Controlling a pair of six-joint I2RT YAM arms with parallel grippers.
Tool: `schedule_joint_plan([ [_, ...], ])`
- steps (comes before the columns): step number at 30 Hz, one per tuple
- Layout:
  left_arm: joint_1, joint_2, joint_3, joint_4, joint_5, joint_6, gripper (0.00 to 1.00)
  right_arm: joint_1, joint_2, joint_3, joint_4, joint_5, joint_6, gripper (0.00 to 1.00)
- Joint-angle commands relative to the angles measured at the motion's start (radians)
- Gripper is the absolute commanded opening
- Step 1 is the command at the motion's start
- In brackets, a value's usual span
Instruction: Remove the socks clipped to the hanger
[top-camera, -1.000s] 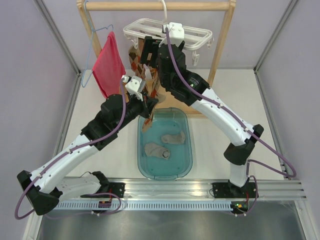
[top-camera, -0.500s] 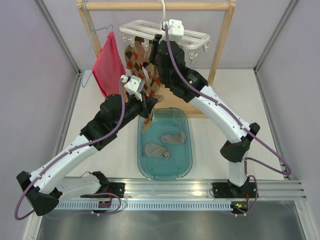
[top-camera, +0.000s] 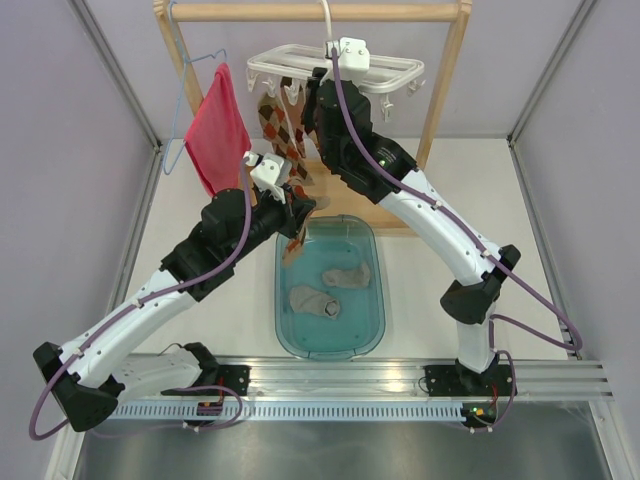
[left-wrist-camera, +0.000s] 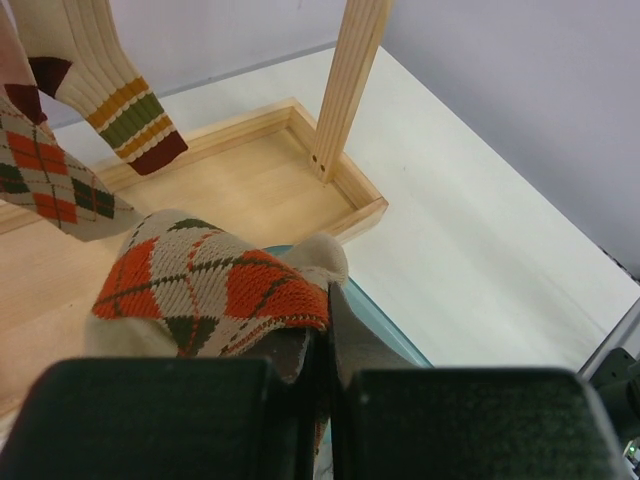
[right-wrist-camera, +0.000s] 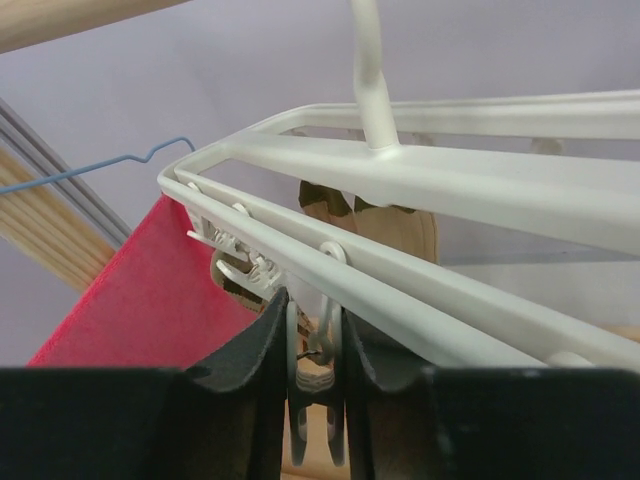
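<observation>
Having clamped a clip (right-wrist-camera: 318, 385): right gripper (right-wrist-camera: 314, 325)

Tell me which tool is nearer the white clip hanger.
Right. The right tool is up at the hanger, shut on a clip under its frame; the left tool sits lower, apart from it, shut on an argyle sock.

The top camera is looking down from above and behind the arm bases, taking in the whole pale flat table (top-camera: 420, 320). The left wrist camera is pointing forward and downward past the left gripper (left-wrist-camera: 323, 340), very close on an orange-and-cream argyle fabric sock (left-wrist-camera: 210, 285). The right wrist camera is looking forward, close in front of the white plastic rectangular drying hanger (right-wrist-camera: 450, 185) — the top view is also showing this hanger (top-camera: 395, 70) and the plain red-pink cloth (top-camera: 222, 125).
</observation>
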Motion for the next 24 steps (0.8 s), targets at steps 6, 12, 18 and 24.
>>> schedule_joint_plan([
  [6, 0.013, -0.007, -0.007, 0.017, 0.008, 0.033, 0.02, -0.002, -0.061, -0.075, 0.023, -0.029, -0.017, 0.73],
  [12, 0.026, 0.001, -0.007, 0.011, 0.002, 0.031, 0.02, 0.014, -0.147, -0.225, 0.061, -0.032, -0.021, 0.74],
  [18, 0.040, -0.004, -0.010, 0.003, -0.044, 0.033, 0.02, 0.054, -0.277, -0.455, 0.136, -0.001, -0.016, 0.73],
  [24, 0.048, -0.028, -0.020, -0.009, -0.062, 0.024, 0.02, 0.077, -0.448, -0.748, 0.207, 0.003, 0.015, 0.73],
])
